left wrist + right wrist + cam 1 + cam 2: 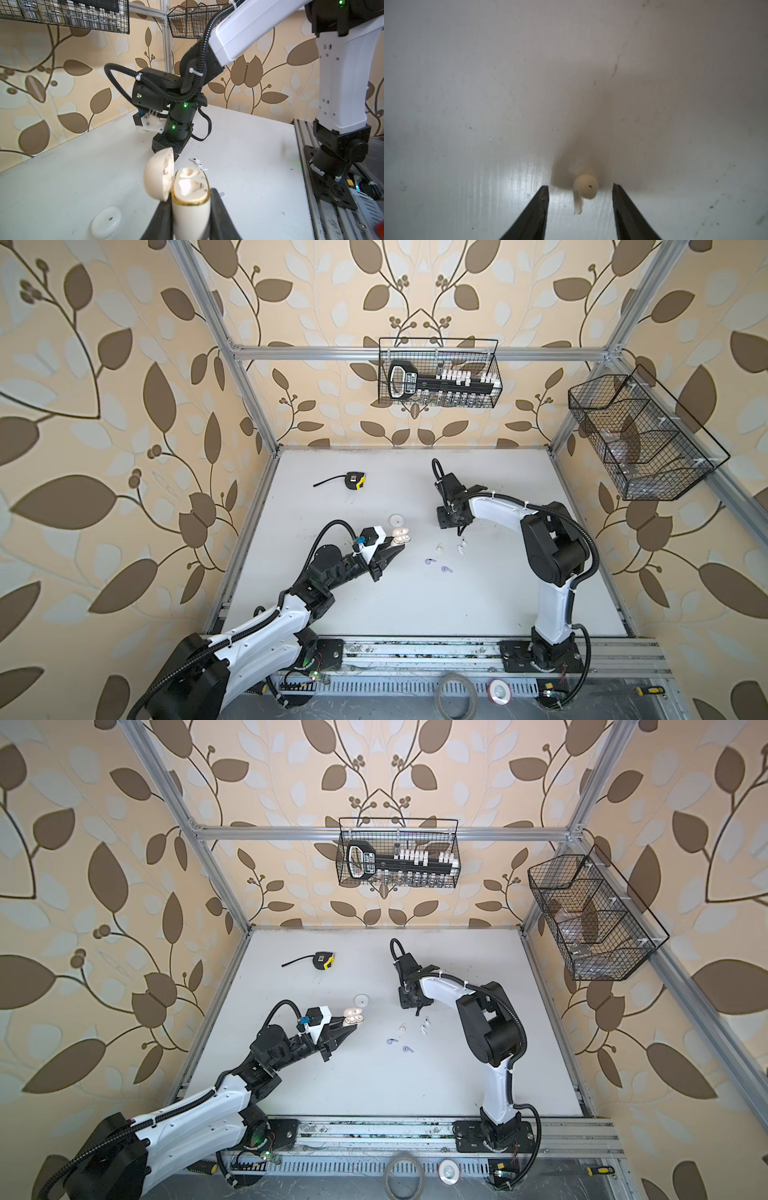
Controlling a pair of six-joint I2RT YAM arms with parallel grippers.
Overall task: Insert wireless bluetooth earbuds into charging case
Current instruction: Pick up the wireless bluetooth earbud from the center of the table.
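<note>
Earbud (586,188) blurred, possibly cream

A yellow-and-black tape measure (355,481) lies on the desk (415,605), well beyond the left end effector (400,542), its black wrist strap trailing out. Far behind the right end effector (460,531), a wire basket (384,364) hangs on the rail. A second basket (665,485) hangs off to that end effector's right.

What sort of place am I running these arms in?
Likely a lab test cell, not a home: aluminium frame, leaf wallpaper panels, wire baskets hung on it, white table.
</note>
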